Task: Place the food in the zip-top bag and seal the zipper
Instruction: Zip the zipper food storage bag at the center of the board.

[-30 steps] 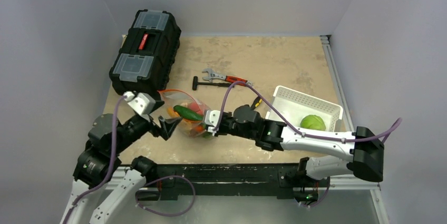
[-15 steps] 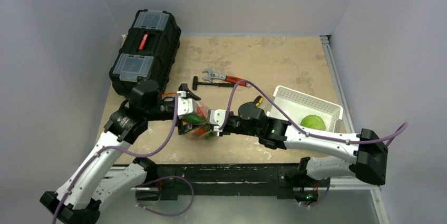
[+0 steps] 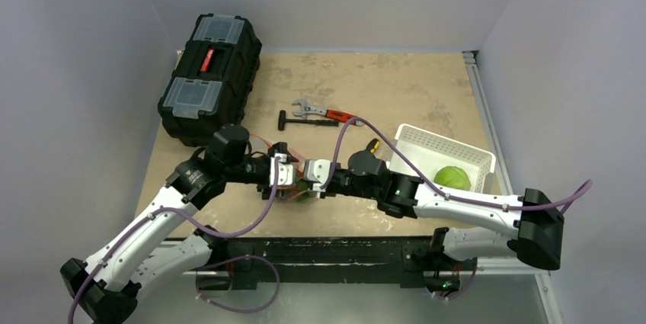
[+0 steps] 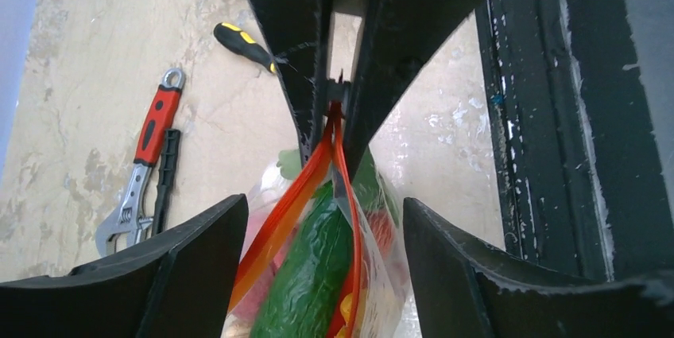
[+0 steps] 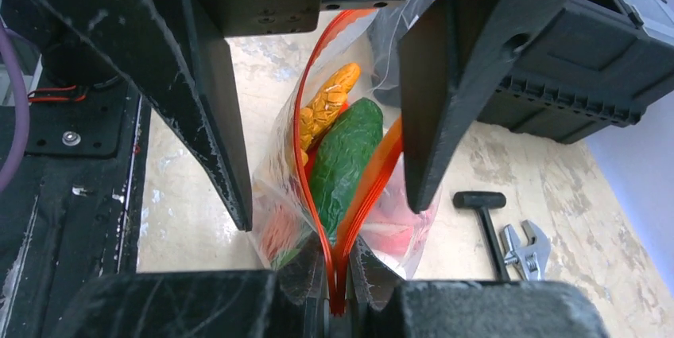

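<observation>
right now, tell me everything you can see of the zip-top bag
The zip-top bag is clear, crinkly plastic with an orange-red zipper along its mouth, its two strips parted. The right end effector pinches the zipper's end; the left end effector's open fingers straddle the bag. Inside show a green cucumber, an orange knobbly piece and red pieces.

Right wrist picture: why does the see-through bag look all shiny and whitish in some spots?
Right wrist view: the clear crinkly plastic bag with an orange-red zipper strip catches light on its wrinkles, so pale glints veil parts, yet the bumpy green toy cucumber inside shows clearly. Left wrist view: the same sheen on its lower folds. Top external view: too small to tell.
</observation>
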You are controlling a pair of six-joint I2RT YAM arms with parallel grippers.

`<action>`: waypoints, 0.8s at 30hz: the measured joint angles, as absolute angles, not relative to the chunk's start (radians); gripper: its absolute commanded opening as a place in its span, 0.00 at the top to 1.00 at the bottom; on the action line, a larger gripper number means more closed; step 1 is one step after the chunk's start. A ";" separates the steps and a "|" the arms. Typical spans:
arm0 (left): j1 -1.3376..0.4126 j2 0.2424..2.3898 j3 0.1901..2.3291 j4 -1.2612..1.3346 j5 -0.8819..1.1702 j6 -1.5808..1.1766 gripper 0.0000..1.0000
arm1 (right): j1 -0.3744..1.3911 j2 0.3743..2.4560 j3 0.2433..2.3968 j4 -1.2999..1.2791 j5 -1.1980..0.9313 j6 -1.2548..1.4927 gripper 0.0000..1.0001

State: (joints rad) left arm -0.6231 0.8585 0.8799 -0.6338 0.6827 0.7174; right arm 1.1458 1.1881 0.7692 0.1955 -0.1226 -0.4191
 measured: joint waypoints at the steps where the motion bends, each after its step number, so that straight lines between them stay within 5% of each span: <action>1: -0.632 0.849 0.861 -0.622 0.665 0.719 0.38 | 1.146 1.186 0.767 0.195 -0.123 -0.419 1.00; 5: -0.669 0.796 0.802 -0.589 0.590 0.726 0.54 | 1.146 1.184 0.762 0.195 -0.122 -0.413 0.98; 12: -0.682 0.780 0.792 -0.527 0.525 0.718 0.81 | 1.146 1.184 0.762 0.195 -0.104 -0.389 0.67; 20: -0.689 0.791 0.792 -0.509 0.503 0.712 0.87 | 1.146 1.147 0.689 0.263 -0.002 -0.307 0.54; 24: -0.695 0.779 0.793 -0.507 0.493 0.700 0.74 | 1.146 1.098 0.628 0.324 0.035 -0.254 0.54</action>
